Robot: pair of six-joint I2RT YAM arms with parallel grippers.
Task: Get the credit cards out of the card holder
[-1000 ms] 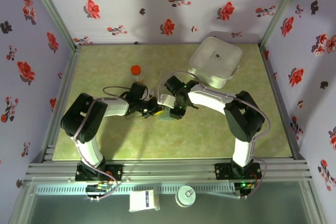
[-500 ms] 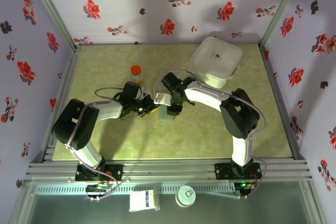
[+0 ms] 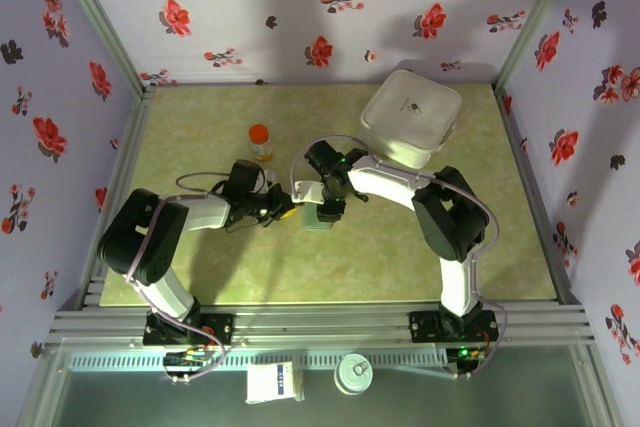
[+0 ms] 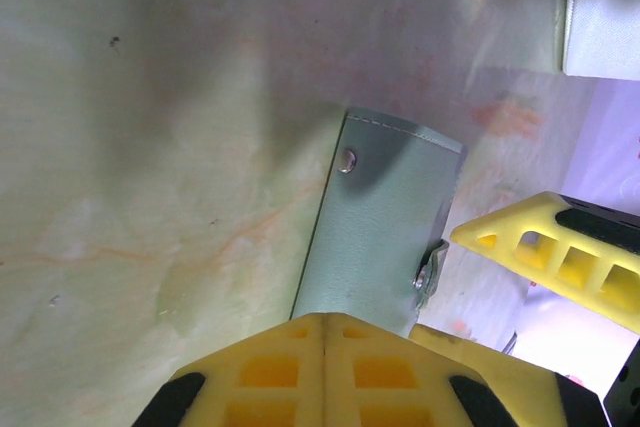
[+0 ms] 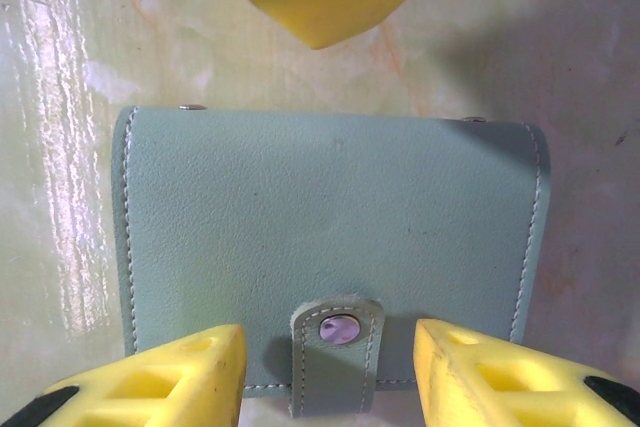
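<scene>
Card holder (image 5: pixel 330 227) lay folded shut and flat on the table (image 5: pixel 60 47), directly under the right claw (image 5: pixel 325 367). Its stitched grey-green cover faced up, and its snap tab (image 5: pixel 338 387) sat in the gap between that claw's two yellow fingers (image 5: pixel 150 382). The fingers stood apart, one on each side of the tab, gripping nothing. Any cards were shut away inside, hidden by the closed cover.

The holder looked thin, light and soft, like padded leather, so it would probably flex rather than resist, and slide on the smooth table if pulled from one side alone. The best hold was probably the free end of the tab, pinched from both sides and peeled up off its stud (image 5: pixel 340 328). The body likely needed pinning first, or the whole wallet would lift with the tab.

The left claw (image 4: pixel 325 347) was pressed together and empty, its tip just beyond the holder's edge opposite the right claw. Whether it actually touched the holder could not be told.

Farther out, well beyond both claws, stood a large white case (image 3: pixel 410 117) and a small orange-capped bottle (image 3: pixel 259 137).
</scene>
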